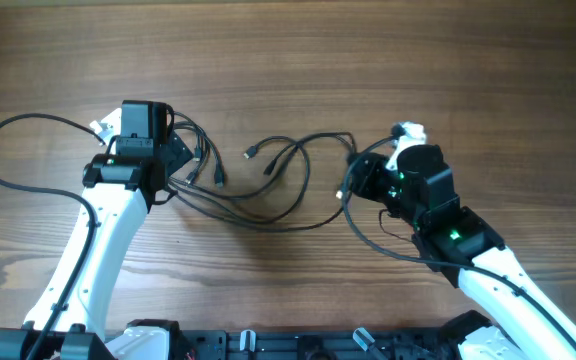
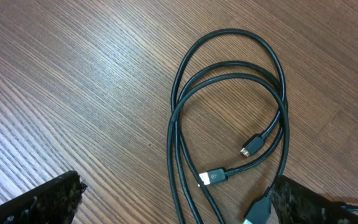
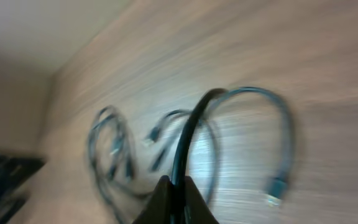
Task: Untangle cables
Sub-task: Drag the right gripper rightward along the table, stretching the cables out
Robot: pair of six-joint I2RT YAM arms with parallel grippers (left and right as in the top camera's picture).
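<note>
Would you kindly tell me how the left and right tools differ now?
The left tool is wide open, holding nothing; the right tool is shut on a cable. The left tool hovers over loose plugs; the right tool grips mid-cable. Both have dark fingers.

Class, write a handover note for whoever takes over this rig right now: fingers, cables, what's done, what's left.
Left gripper: fingers open, holding nothing, above coiled loops of the cables.
Right gripper: fingers shut on one cable.
Cables: crossed over each other on the table, between the two arms.
Done: one cable gripped.
Left: all the separating; no cable lies apart from the others yet.
</note>
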